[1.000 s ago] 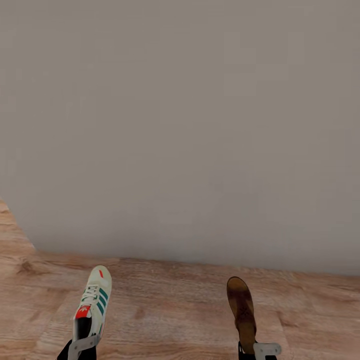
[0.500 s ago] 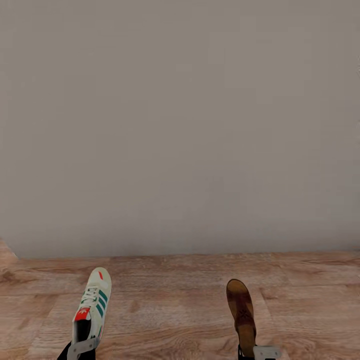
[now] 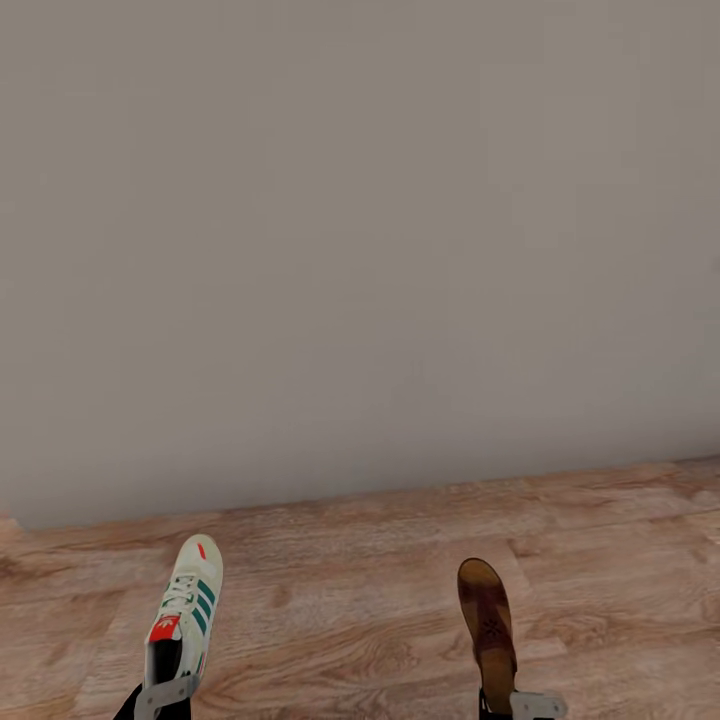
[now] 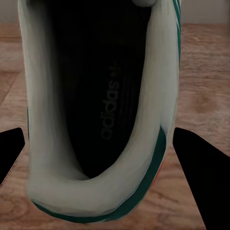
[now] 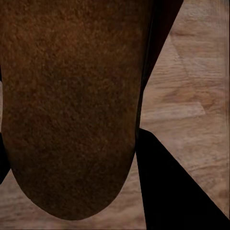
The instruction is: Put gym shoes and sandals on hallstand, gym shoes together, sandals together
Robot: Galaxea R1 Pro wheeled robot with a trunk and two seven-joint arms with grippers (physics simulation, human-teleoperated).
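A white gym shoe [image 3: 185, 605] with teal stripes and a red tongue label hangs toe-forward over the corridor floor [image 3: 350, 620], and my left gripper [image 3: 165, 692] is shut on its heel. The left wrist view looks into the shoe's dark opening [image 4: 96, 110], with a finger [image 4: 201, 167] on each side. A brown sandal [image 3: 487, 620] also points forward, its heel end held in my shut right gripper [image 3: 520, 703]. In the right wrist view the sandal's footbed [image 5: 72, 96] lies close against one dark finger [image 5: 167, 191]. The hallstand is out of view.
A plain grey wall [image 3: 360, 250] stands straight ahead and meets the wood-plank floor along a line rising slightly to the right. Open floor lies between and beyond the two held shoes.
The whole view has swung: the wall's base line, which dropped to the right before, now rises to the right. The gym shoe and sandal stay held in the same places.
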